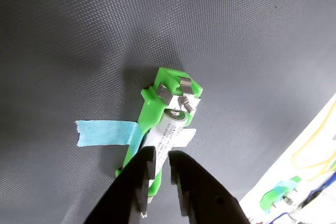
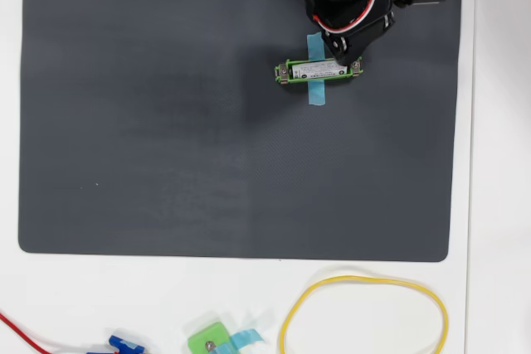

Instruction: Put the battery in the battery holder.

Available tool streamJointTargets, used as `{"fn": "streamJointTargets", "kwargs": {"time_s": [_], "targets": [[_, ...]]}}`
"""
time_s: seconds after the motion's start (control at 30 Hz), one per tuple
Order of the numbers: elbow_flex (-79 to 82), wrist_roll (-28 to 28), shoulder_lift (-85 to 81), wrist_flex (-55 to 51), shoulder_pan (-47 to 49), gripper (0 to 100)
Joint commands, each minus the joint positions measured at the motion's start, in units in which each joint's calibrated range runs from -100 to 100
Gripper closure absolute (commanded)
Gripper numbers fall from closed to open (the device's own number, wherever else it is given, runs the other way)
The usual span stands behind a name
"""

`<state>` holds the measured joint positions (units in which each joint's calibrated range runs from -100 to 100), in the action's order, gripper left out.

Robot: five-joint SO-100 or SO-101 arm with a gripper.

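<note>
- Wrist view: battery (image 1: 169,132), silver-white with dark print, lies inside the battery holder (image 1: 157,109), one end at the metal contacts
- Battery holder: bright green frame on the dark mat (image 1: 79,40), crossed by a light blue tape strip (image 1: 105,132)
- End effector (image 1: 163,167): black fingers shut, tips over the battery's near end; actual grip cannot be told
- Overhead view: holder (image 2: 319,70) lies near the mat's upper right; yellow cable loop (image 2: 365,312) and small green piece (image 2: 208,339) lie on the white desk (image 2: 498,205)
</note>
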<state>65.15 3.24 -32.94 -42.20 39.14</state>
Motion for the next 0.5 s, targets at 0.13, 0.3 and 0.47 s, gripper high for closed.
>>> {"fn": "streamJointTargets", "kwargs": {"time_s": [0.13,0.3,0.47], "targets": [[-1.01,-0.27,0.14,0.86,-1.51,100],[-0.93,-0.27,0.23,0.86,-1.2,100],[-0.84,-0.27,0.31,0.86,-1.1,100]]}}
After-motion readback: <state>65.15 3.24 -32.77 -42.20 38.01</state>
